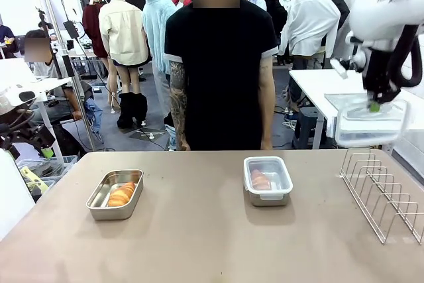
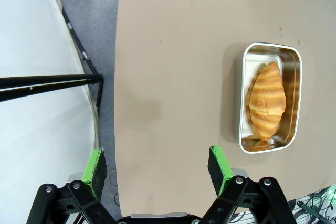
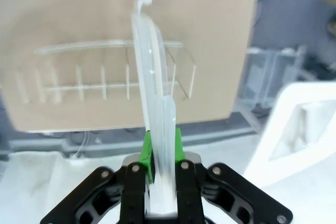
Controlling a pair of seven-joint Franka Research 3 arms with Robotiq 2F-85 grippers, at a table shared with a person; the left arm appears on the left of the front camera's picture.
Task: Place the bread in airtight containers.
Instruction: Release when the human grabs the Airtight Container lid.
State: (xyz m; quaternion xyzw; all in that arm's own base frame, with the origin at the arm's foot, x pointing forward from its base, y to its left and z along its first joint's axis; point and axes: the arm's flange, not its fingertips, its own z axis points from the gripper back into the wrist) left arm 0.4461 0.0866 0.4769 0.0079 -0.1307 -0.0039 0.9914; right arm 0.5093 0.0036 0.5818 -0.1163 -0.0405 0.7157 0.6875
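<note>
Croissant (image 1: pixel 122 194) sits in the open steel box (image 1: pixel 99 207) on the left of the table (image 1: pixel 199 243), long axis running near-left to far-right, along the box's length. In the left wrist view it nearly spans the box end to end, tips close to the short walls. Second croissant (image 1: pixel 260 180) is in the other steel box (image 1: pixel 285 190), mid-right of the table, with a clear lid (image 1: pixel 267 162) already on top; its long axis angles roughly far-left to near-right. The boxes are well apart, bare table between them. Wire rack (image 1: pixel 383 193) stands at the right edge. A person (image 1: pixel 218 64) stands at the far side, arms down, hands below the table edge.

Right gripper (image 1: pixel 375 105) is up high at the far right, above the rack, fingers pressed together on the edge of a second clear lid (image 1: pixel 370 122), which hangs below it. Left gripper (image 2: pixel 160 169) is spread wide, holding nothing, over the table's left edge, clear of the open box.
</note>
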